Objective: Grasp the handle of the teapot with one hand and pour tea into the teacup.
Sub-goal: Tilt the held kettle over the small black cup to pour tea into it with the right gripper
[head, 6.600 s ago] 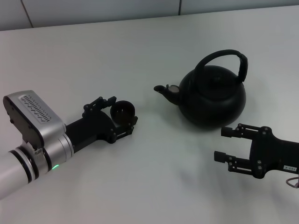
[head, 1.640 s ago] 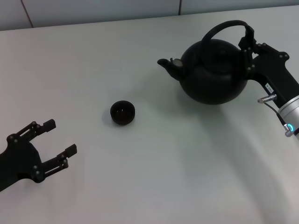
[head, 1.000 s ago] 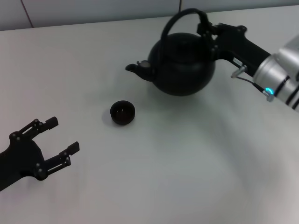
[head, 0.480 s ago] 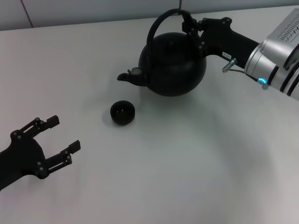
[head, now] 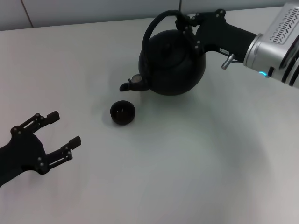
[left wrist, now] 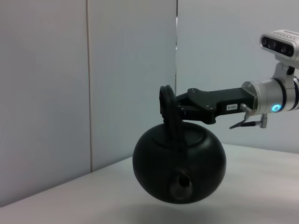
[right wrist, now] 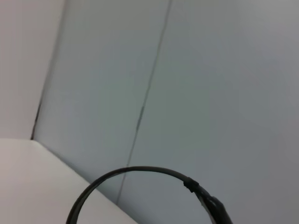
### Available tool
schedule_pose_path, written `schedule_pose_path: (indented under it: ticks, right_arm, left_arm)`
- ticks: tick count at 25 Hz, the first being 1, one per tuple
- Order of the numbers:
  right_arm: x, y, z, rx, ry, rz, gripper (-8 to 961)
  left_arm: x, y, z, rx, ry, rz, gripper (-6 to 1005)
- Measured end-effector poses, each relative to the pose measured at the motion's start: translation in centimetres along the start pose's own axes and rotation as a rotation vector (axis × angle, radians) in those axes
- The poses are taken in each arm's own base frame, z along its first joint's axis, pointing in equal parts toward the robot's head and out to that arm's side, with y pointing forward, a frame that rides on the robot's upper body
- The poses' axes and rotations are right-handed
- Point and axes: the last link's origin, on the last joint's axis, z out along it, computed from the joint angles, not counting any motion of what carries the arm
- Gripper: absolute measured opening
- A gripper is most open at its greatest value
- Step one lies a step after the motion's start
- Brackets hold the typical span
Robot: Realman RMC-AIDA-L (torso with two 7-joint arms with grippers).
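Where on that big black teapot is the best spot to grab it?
The arched handle over the teapot, taken from the side away from the spout, as the right end effector does. The round body offers no grip; the hoop is thin enough to clamp.

Matte black on the teapot (head: pixel 172 65), with a faintly grainy, cast-metal look to its rounded body and a smoother, thin hoop for the handle (head: pixel 156 23); dark, dull glaze on the small teacup (head: pixel 123 112). Black, hard, matte plastic or painted metal on the right gripper (head: pixel 187 22) clamped to that hoop and on the left gripper (head: pixel 56 133) with its spread fingers, brushed silvery metal on the right arm's wrist shell (head: pixel 273 39). Smooth, pale, low-sheen tabletop (head: pixel 187 158) underneath, and flat, matte panels on the wall (left wrist: pixel 93 70) behind.
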Motion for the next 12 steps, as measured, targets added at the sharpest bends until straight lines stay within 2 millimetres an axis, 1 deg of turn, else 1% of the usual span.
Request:
schedule_pose_path:
  ticks: [12]
  right_arm:
    - [-1.1,-0.2,0.9,-0.064,0.004,-0.148,91]
  left_arm:
    - [-0.1,0.0,-0.2,0.009,0.001,-0.003,814]
